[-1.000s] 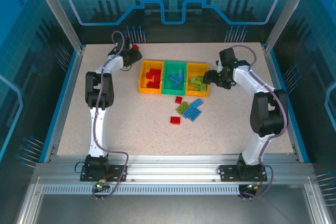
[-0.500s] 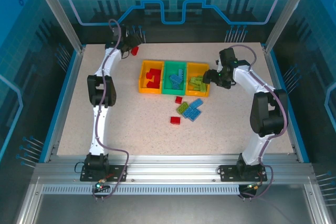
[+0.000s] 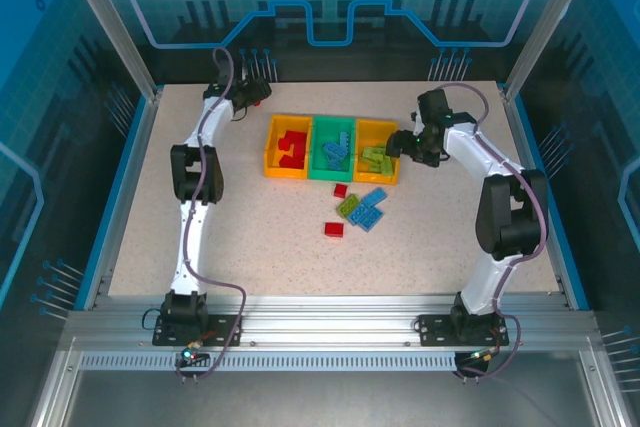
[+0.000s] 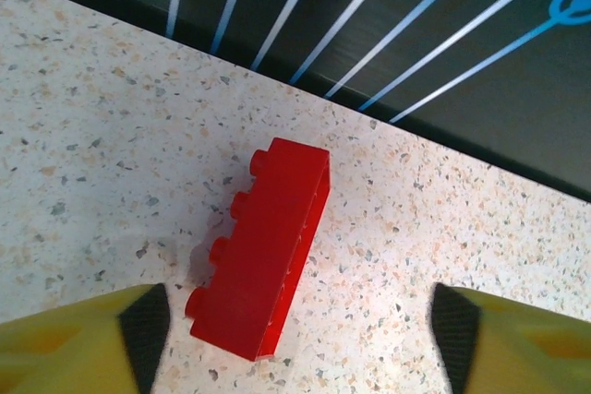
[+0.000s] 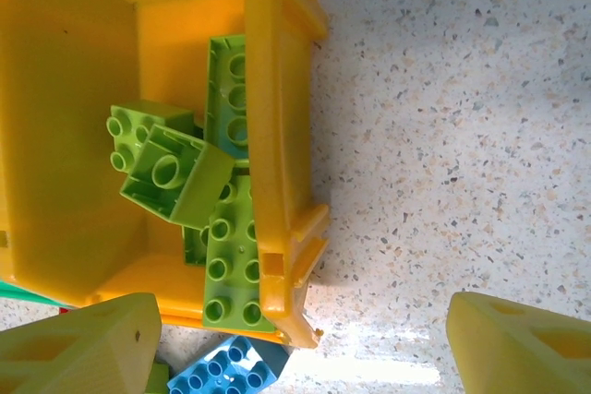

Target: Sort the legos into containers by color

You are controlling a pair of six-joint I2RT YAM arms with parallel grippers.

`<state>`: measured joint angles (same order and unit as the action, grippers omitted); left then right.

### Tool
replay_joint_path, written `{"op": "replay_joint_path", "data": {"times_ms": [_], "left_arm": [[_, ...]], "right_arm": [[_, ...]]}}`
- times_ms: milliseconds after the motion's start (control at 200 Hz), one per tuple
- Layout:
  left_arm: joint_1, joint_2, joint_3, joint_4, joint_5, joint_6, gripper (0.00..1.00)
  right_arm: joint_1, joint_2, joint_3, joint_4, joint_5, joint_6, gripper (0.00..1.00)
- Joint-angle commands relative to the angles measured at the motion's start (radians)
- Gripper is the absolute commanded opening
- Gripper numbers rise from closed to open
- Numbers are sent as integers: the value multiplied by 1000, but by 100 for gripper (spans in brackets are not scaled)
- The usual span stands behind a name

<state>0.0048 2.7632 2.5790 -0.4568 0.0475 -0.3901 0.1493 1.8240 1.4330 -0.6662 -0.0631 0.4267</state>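
Observation:
A red lego [image 4: 263,246] lies on its side on the table near the back edge. My left gripper [image 4: 300,334] is open around it, the brick nearer the left finger [image 4: 138,339] and not gripped. From above, the left gripper [image 3: 252,94] is at the far back left. The containers stand in a row: a yellow bin [image 3: 270,143] with red legos, a green bin [image 3: 314,147] with blue ones, and a yellow bin [image 5: 277,136] with light green legos [image 5: 175,173]. My right gripper [image 5: 300,348] is open and empty, straddling this bin's near right corner.
Loose legos lie in front of the bins: a small red one [image 3: 340,190], a green one [image 3: 348,205], blue ones [image 3: 371,210] and another red one [image 3: 334,229]. A blue brick [image 5: 226,371] lies just outside the right bin. The dark back wall [image 4: 416,25] runs close behind the red lego.
The left arm has stretched toward the back edge, and its gripper now hangs over the red lego on the table. The right arm has hardly moved.

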Motion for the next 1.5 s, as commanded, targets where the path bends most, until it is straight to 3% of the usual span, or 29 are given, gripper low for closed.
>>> {"op": "replay_joint_path", "data": {"times_ms": [0, 300, 545, 720, 790, 915, 1496], "left_arm": [[14, 41, 63, -55, 21, 7, 68], [14, 47, 79, -91, 15, 8, 52], [20, 50, 80, -90, 30, -5, 31], [24, 51, 80, -93, 35, -10, 31], [25, 50, 79, -97, 28, -8, 47], [25, 49, 76, -97, 22, -10, 47], [40, 38, 45, -93, 53, -36, 14]], "right_arm": [[-17, 8, 34, -27, -7, 11, 82], [-18, 10, 36, -18, -24, 19, 82], [-18, 6, 28, -19, -23, 18, 82], [-22, 3, 29, -19, -22, 15, 82], [-23, 3, 30, -19, -23, 15, 82], [-24, 3, 27, -18, -24, 15, 82], [-23, -2, 31, -18, -33, 6, 82]]}}
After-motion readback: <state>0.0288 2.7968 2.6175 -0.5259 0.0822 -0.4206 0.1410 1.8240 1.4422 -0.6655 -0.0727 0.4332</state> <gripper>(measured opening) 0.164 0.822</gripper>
